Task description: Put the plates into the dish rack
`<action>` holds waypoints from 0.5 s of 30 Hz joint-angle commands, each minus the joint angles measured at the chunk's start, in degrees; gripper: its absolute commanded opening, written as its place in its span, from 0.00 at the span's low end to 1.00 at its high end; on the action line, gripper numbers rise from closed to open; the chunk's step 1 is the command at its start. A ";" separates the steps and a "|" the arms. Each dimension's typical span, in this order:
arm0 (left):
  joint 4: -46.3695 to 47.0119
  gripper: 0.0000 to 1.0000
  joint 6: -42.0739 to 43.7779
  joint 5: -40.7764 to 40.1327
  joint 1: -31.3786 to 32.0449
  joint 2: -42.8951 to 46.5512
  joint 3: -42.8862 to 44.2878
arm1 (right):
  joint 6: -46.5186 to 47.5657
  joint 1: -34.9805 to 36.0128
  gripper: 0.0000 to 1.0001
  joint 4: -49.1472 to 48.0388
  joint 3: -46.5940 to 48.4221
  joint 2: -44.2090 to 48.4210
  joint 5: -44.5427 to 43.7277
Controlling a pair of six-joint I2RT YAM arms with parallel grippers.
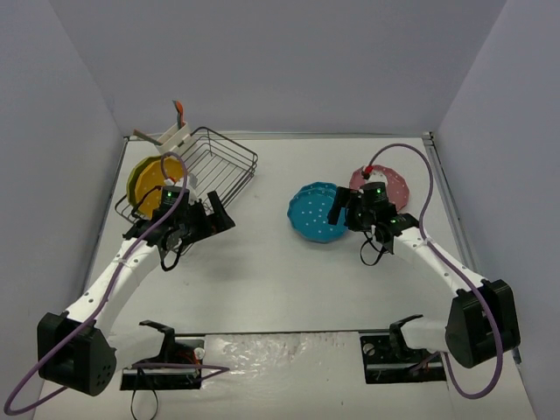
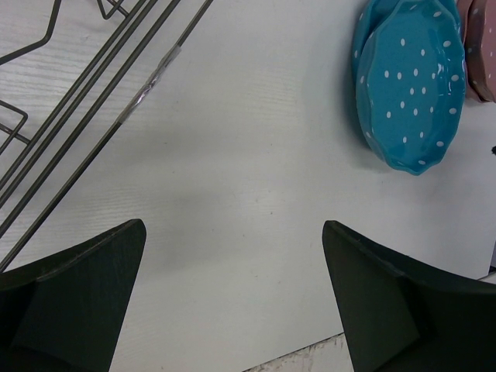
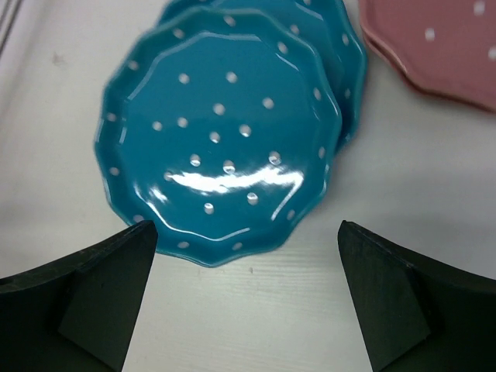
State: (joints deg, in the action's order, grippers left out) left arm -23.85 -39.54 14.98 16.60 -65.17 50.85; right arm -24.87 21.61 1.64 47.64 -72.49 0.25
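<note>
The dark wire dish rack [image 1: 220, 162] stands at the back left, with two yellow-green plates [image 1: 154, 180] upright in its left end. Two teal plates [image 1: 313, 213] lie stacked mid-table, and a pink plate [image 1: 391, 185] lies to their right. My left gripper [image 1: 222, 215] is open and empty just in front of the rack; its view shows the rack wires [image 2: 77, 116] and the teal plates [image 2: 411, 85] beyond. My right gripper [image 1: 337, 208] is open at the teal stack's right edge. In its view the jaws [image 3: 248, 225] hover over the near rim of the top teal plate [image 3: 221, 132].
A white utensil caddy [image 1: 171, 136] with an orange item stands at the rack's back left corner. Grey walls enclose the table on three sides. The pink plate [image 3: 442, 46] lies close beside the teal stack. Arm bases and cables sit at the near edge.
</note>
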 commanded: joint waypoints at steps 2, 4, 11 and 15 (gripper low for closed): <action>1.22 0.96 0.86 0.11 0.53 0.92 1.51 | -8.86 -5.16 1.00 -3.82 -5.56 3.01 12.64; 0.91 0.96 0.95 0.05 0.53 1.09 1.36 | -10.28 -6.67 1.00 -5.59 -7.55 3.15 14.51; 0.65 0.96 0.99 0.05 0.62 1.67 0.85 | -14.77 -10.41 1.00 -19.76 -15.52 -0.88 22.80; 0.80 0.96 0.52 0.47 0.62 1.83 0.36 | -17.83 -10.98 0.99 -29.13 -19.07 -3.52 27.07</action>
State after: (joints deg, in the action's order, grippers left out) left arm -24.23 -39.27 15.01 16.88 -65.10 50.73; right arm -38.02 11.36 -13.31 31.00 -73.75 20.31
